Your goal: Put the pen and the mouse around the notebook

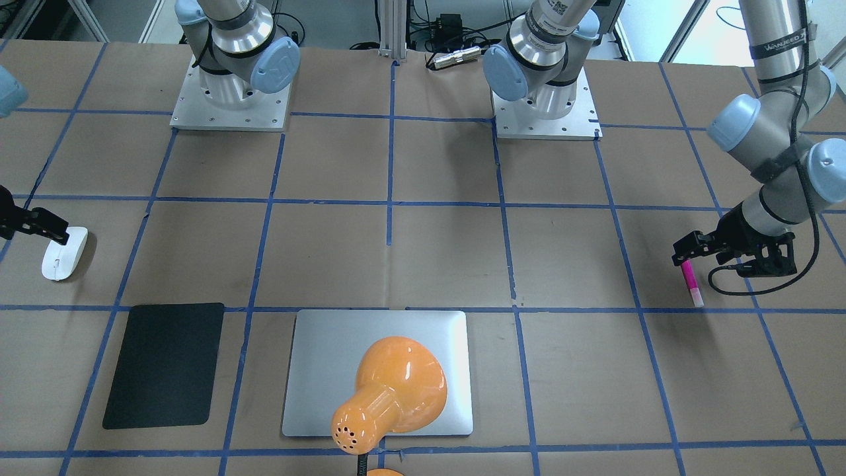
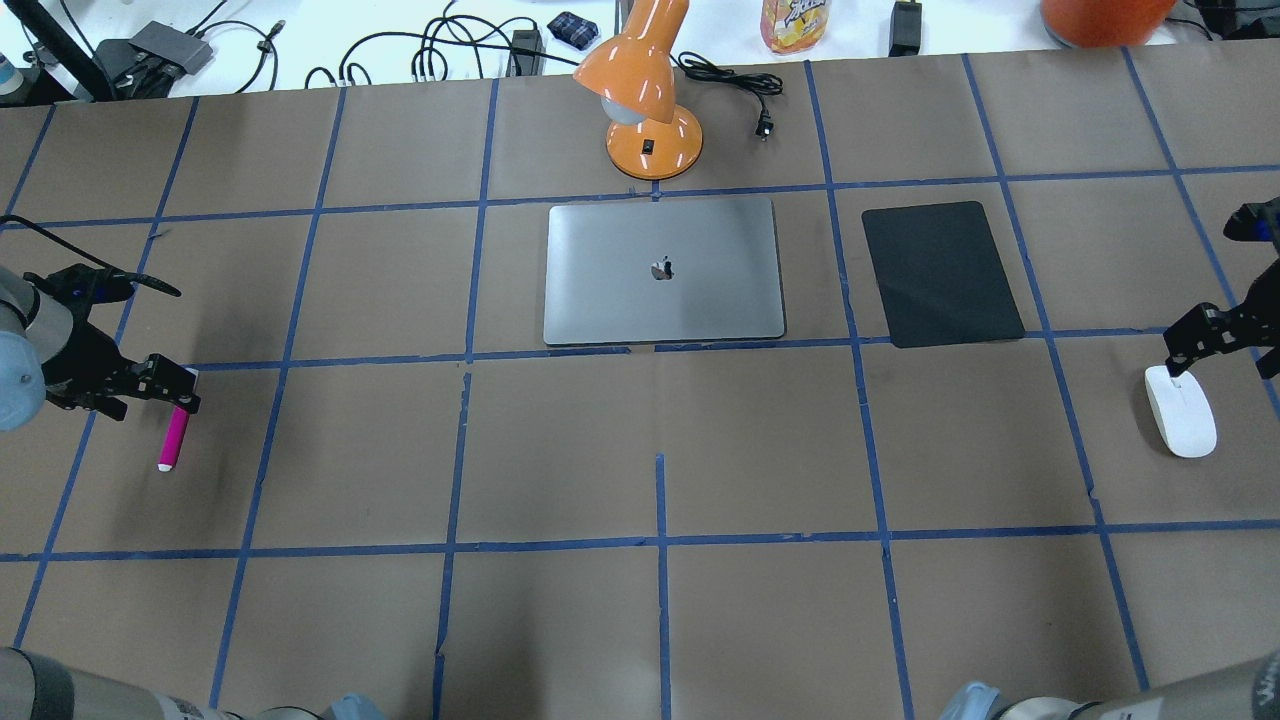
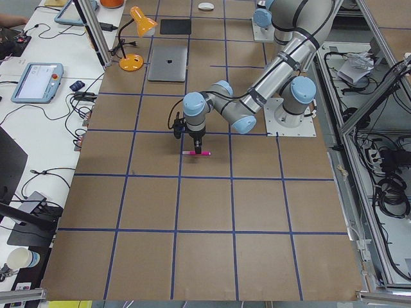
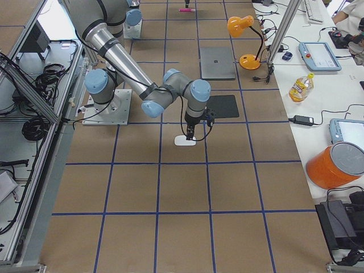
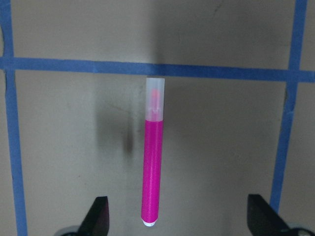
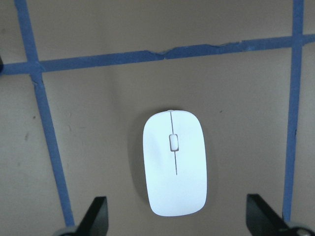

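Both arms are brushed silver tubes linked by rounded joints; the left arm [image 1: 770, 39] and the right arm [image 1: 241, 30] each carry pale blue round caps [image 1: 274, 64] on those joints; dark rings mark the seams between segments. Each rises from a square, screw-dotted silver base plate [image 1: 228, 119] bolted to the surface. A thin black cable [image 1: 805, 99] runs down the left arm; a black strap [image 1: 780, 166] binds it near a joint; a dark band [image 1: 783, 47] higher up bears white lettering; a small square code label [image 1: 558, 6] sits near that arm's base. The left hand [image 1: 687, 254] and right hand [image 1: 56, 233] are matte black, angular, with two flat fingers.
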### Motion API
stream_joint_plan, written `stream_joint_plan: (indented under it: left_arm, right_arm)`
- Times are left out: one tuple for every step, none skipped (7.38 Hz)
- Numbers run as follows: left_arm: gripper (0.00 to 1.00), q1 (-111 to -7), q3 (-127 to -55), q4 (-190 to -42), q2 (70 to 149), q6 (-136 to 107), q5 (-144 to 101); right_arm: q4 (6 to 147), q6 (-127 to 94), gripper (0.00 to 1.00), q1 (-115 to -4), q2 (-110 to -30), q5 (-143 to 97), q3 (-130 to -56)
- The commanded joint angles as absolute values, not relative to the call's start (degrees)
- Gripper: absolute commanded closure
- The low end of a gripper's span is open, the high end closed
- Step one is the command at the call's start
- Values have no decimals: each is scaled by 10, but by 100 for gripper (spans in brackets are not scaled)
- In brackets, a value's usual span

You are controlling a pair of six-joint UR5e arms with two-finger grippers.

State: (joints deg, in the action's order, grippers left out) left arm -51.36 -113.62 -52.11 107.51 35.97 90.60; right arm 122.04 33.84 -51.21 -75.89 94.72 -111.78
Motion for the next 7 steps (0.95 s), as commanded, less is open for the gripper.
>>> stream_joint_plan:
  left_arm:
    - [0,-513,-1135,-487,1109,362,906]
    - [7,-513,-1135,-480,1117,362,906]
    - [20,-513,-1135,-475,1123,361,907]
    - [42,-513,-1134,-471,1123,360,907]
    - [66,-513,-1134,-471,1124,360,907]
    - [81,-512,-1134,-471,1124,360,906]
    - [100,-512,-1134,-471,1124,360,907]
  right_arm:
    - [1267,373,0,-492,-744,921,-1147]
    - [1271,374,0,-492,-732,921,-1148]
    - [1294,375,0,-492,-716,921,-1150]
    - [1295,378,0,-491,-706,922,-1151]
    - [1295,378,0,-491,-704,922,-1150]
    - [1296,378,0,-491,-704,922,-1150]
    - [1294,378,2,-491,-704,922,-1151]
